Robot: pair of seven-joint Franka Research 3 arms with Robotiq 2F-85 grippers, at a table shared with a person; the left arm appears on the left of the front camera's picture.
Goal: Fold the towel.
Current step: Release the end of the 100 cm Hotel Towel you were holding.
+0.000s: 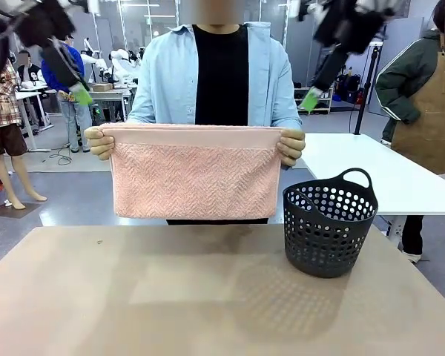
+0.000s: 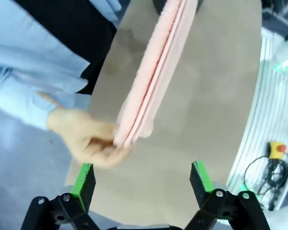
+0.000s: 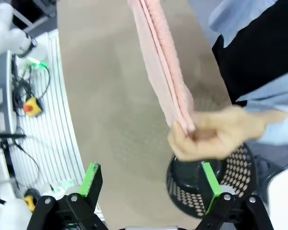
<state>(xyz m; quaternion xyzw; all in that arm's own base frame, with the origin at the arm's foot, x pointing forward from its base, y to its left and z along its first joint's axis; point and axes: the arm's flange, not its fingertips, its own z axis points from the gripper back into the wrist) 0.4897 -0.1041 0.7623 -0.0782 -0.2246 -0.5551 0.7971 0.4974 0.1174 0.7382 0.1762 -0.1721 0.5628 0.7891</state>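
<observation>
Spread wide and empty, both pairs of jaws hang high: left gripper at upper left of the front frame, right gripper at upper right. Below them the table carries a dark basket at right. Beyond it, the person's hands pinch the towel by its top corners, doubled and hanging at centre, probably to offer those corners. It lies below and between the jaws, untouched.

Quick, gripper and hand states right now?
Left gripper: open, holding nothing.
Right gripper: open, holding nothing.
Person's hands: each gripping an upper corner of the towel.
</observation>
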